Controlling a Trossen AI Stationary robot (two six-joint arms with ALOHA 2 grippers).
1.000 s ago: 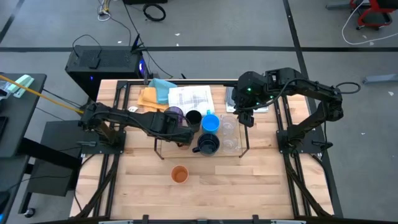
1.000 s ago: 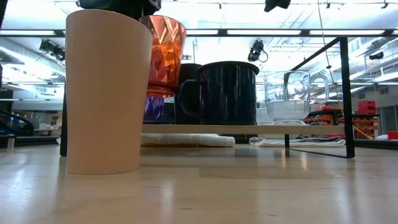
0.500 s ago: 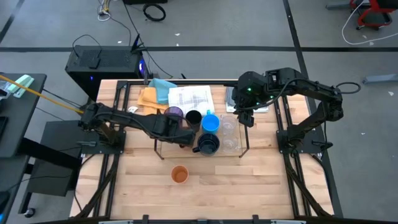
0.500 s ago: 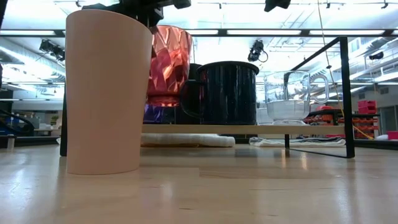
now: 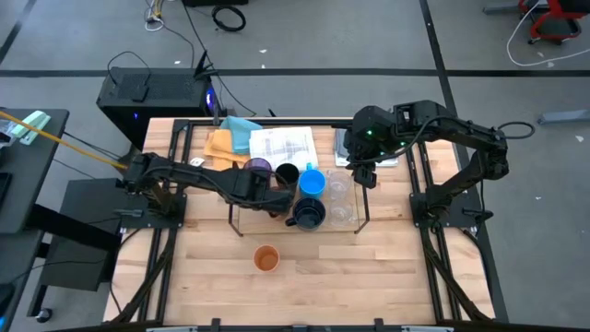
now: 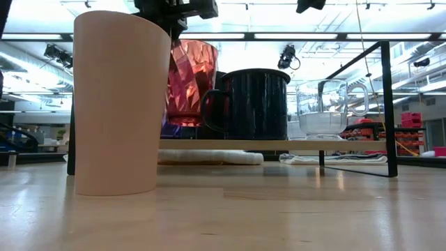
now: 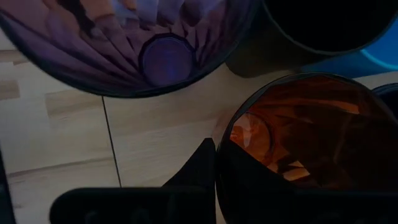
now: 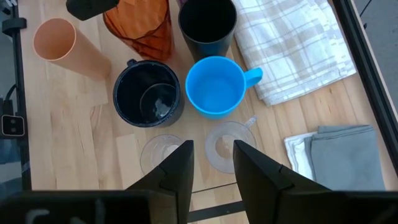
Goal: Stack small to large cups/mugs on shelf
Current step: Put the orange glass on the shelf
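the left tool [image 7: 214, 163] pinches the rim of the faceted orange cup [image 6: 189, 82], hanging it over the shelf [image 6: 279, 144] beside the navy mug [image 6: 254, 103] to join the row (right tool [image 8: 211, 163] waits above, fingers apart, empty).

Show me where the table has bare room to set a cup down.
Bare wood all around the lone orange cup, in front of the shelf. Crowded: shelf area, cups packed together, left gripper holding the faceted orange cup; cloths fill the back.
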